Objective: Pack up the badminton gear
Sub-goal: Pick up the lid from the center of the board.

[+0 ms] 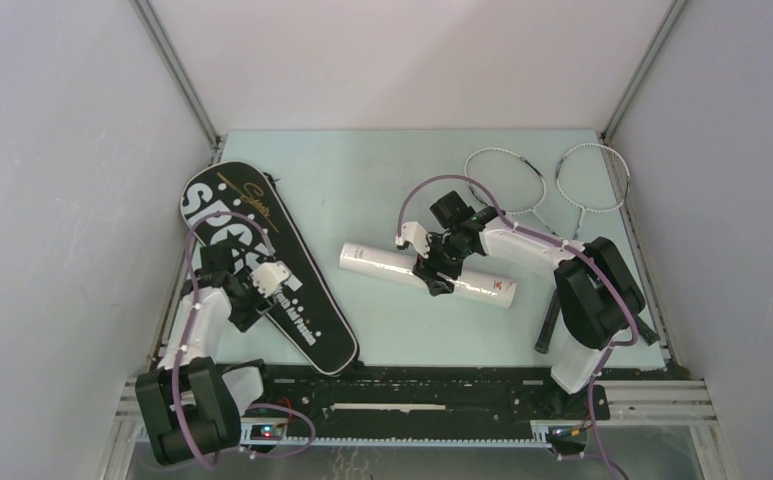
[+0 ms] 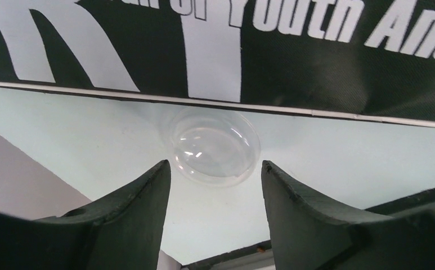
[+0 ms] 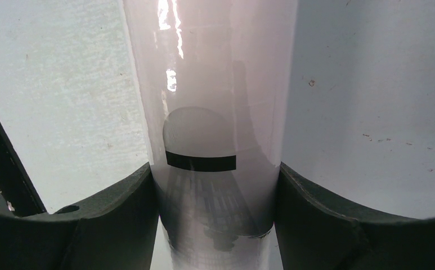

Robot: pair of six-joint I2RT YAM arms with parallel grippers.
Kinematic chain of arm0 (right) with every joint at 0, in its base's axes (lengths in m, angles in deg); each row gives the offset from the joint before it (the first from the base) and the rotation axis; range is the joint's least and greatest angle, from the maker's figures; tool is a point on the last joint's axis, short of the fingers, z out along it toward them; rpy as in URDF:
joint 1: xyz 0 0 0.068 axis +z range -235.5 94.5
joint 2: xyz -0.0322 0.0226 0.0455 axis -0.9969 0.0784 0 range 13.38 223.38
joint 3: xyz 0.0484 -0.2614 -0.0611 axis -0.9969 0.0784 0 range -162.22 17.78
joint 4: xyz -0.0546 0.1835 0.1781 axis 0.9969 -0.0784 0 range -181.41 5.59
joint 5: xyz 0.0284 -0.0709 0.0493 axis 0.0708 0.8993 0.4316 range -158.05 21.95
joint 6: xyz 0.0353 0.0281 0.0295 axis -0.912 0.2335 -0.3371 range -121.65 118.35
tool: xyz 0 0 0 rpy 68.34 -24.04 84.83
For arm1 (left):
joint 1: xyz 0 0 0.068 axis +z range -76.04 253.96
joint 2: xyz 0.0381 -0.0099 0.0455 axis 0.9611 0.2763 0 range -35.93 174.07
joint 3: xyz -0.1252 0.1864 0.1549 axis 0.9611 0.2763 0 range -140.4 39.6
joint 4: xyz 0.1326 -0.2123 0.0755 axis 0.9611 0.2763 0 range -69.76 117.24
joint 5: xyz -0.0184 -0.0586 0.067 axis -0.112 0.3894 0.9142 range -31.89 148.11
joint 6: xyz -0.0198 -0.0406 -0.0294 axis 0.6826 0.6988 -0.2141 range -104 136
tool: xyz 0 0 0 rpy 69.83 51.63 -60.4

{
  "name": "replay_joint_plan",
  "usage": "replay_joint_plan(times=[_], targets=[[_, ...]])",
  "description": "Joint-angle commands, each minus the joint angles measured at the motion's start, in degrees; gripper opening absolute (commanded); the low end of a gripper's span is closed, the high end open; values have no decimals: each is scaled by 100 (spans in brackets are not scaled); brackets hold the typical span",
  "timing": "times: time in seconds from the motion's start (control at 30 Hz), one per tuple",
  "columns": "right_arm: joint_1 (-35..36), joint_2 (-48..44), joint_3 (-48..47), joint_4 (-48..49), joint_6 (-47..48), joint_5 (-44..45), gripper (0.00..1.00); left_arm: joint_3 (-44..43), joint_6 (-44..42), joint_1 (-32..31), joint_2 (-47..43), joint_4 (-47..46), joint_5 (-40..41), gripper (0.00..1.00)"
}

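White plastic, the long tube (image 1: 382, 263) is pinched by the right gripper (image 1: 438, 280), right of the black racquet-shaped bag (image 1: 232, 205). The left gripper (image 2: 215, 180) is seen spread at a clear round lid (image 2: 215, 147) just beside that bag.

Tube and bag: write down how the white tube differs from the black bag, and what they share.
The tube is white, cylindrical; the bag is black, flat and racquet-shaped. The tube is nearly plain; the bag bears white lettering. The right claw grips the tube; the bag lies free. Both lie on the table.
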Motion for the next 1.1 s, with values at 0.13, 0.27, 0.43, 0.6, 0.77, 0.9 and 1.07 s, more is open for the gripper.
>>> replay_joint_plan(times=[0.13,0.27,0.43,0.6,0.77,0.9,1.07], targets=[[-24,-95,-140,101,-21,-87,21,-671,134,51,-440,909,-335,64],[-29,-124,-135,99,-30,-86,21,-966,304,55,-441,1123,-599,64],[-53,-148,-136,94,11,-110,21,-948,344,47,-258,914,-407,70],[-123,-172,-141,91,51,-247,20,-651,297,48,46,184,-85,97],[-307,-192,-142,42,160,-462,20,-581,226,50,581,-203,-81,100],[-466,-168,-142,-33,244,-631,20,-664,140,51,1011,-305,-84,100],[-579,-175,-134,-195,289,-943,18,-640,-76,50,1036,-183,-87,100]])
